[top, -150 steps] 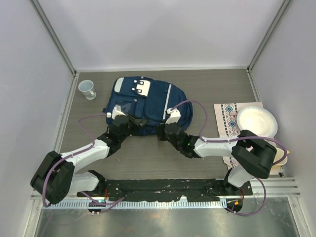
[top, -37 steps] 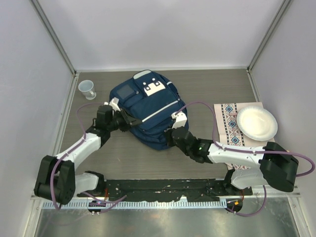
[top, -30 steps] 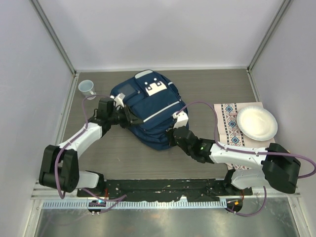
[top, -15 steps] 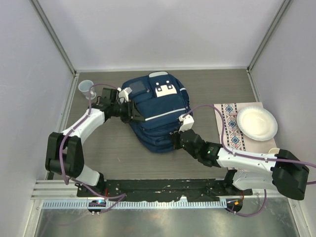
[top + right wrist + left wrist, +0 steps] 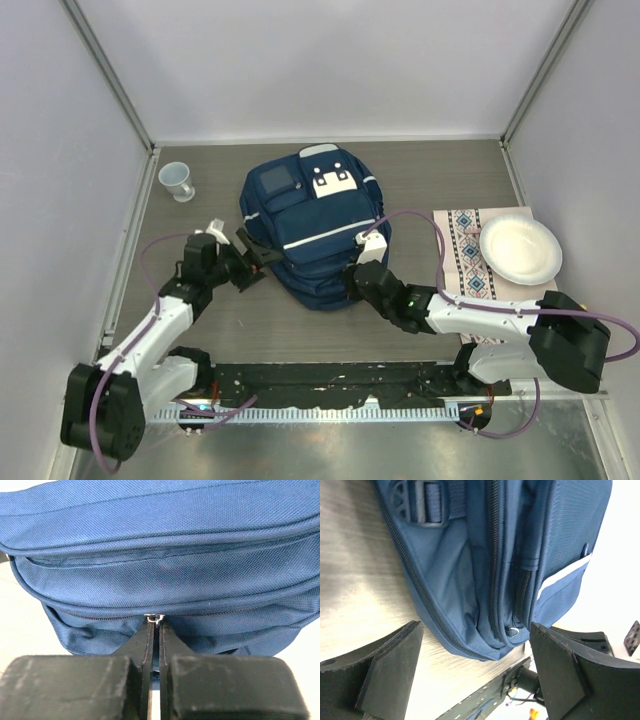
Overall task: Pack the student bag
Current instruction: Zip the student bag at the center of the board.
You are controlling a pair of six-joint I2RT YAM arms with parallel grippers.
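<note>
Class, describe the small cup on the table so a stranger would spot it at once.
Start at the large navy blue fabric backpack in the middle of the grey wooden table. Look left of it, toward the far left corner, where a small white cup stands upright and alone. It is the only cup, far from the white round plate on the right.

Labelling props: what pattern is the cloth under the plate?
The cloth is white with bands of dark geometric embroidery; best in the top view.
</note>
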